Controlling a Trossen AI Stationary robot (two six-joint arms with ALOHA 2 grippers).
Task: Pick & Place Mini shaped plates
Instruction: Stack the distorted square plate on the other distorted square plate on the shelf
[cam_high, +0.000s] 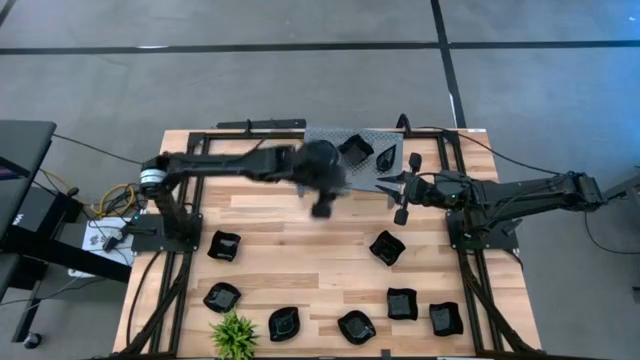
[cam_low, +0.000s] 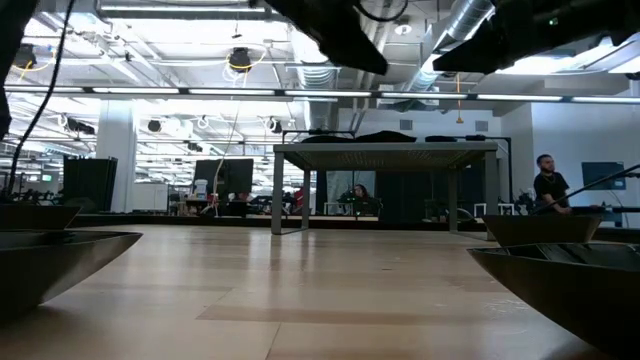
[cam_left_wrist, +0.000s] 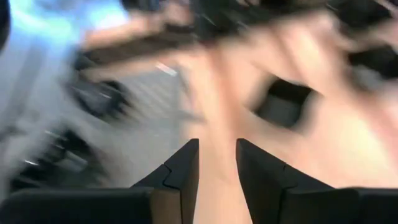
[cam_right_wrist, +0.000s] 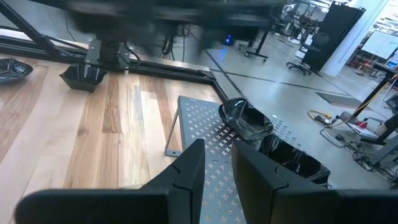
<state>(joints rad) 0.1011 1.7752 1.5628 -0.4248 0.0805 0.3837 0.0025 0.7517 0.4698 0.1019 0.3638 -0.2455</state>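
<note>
The left end effector (cam_high: 320, 208), fingers parted and empty, swings over the wooden worktop (cam_high: 300, 250) near the grey perforated metal shelf (cam_high: 345, 170) holding glossy black mini plates (cam_high: 356, 149). Its sweep risks clipping the right end effector (cam_high: 398, 190), slightly open, empty, beside that shelf; more plates dot the worktop.

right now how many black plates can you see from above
9: two on the grey shelf, at and; seven on the table, at. The arms may hide more.

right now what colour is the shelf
Grey perforated metal shelf; clearest in the right wrist view.
</note>
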